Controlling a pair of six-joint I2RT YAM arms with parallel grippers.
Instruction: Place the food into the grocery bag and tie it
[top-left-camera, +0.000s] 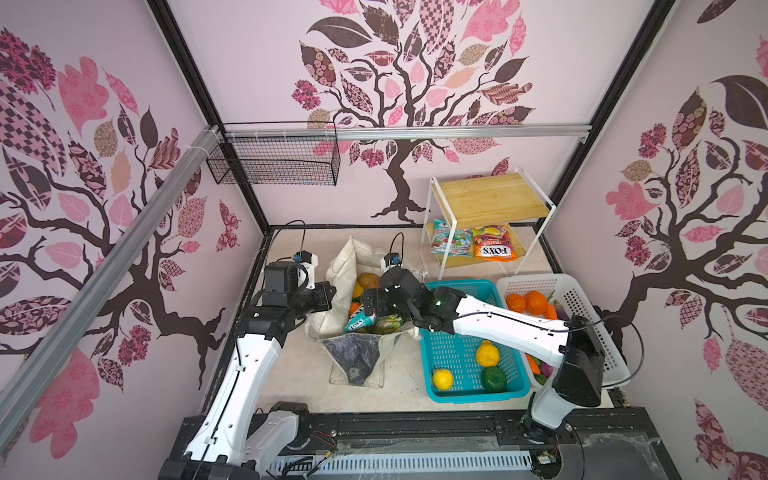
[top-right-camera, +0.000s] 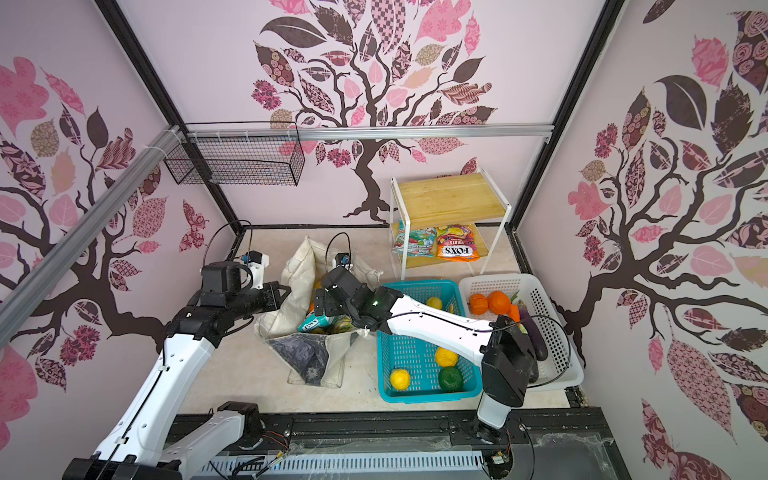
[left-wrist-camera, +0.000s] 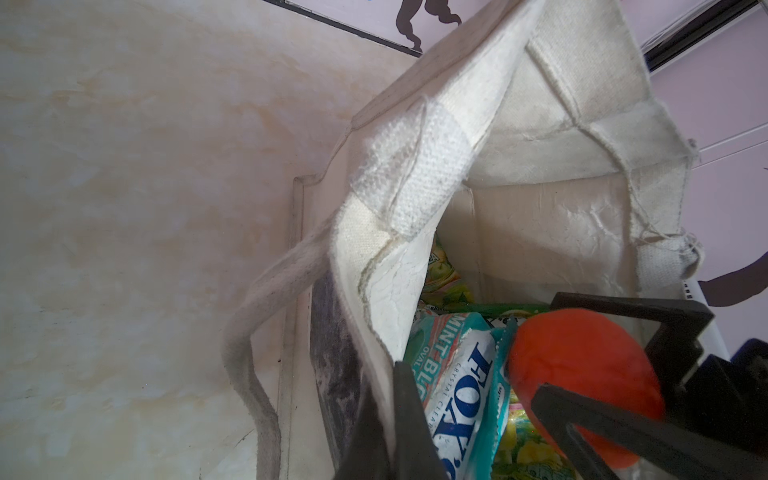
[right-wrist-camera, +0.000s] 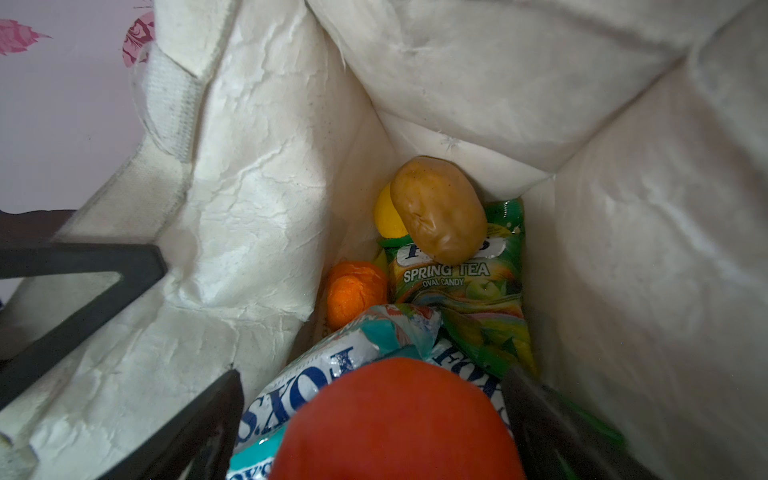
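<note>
Jaws of the right gripper (right-wrist-camera: 372, 376) stand wide around red fruit (right-wrist-camera: 395, 419), bottom centre, above teal packet (right-wrist-camera: 299, 386). Left gripper (left-wrist-camera: 384, 440) pinches grocery bag (left-wrist-camera: 415, 166) rim.

White arm links (top-left-camera: 509, 322), black joints (top-left-camera: 266, 320), black triangular fingers (right-wrist-camera: 83, 259), green LED (top-left-camera: 439, 302).

In the right wrist view the red fruit (right-wrist-camera: 395, 419) is blurred and cut off by the edge.
</note>
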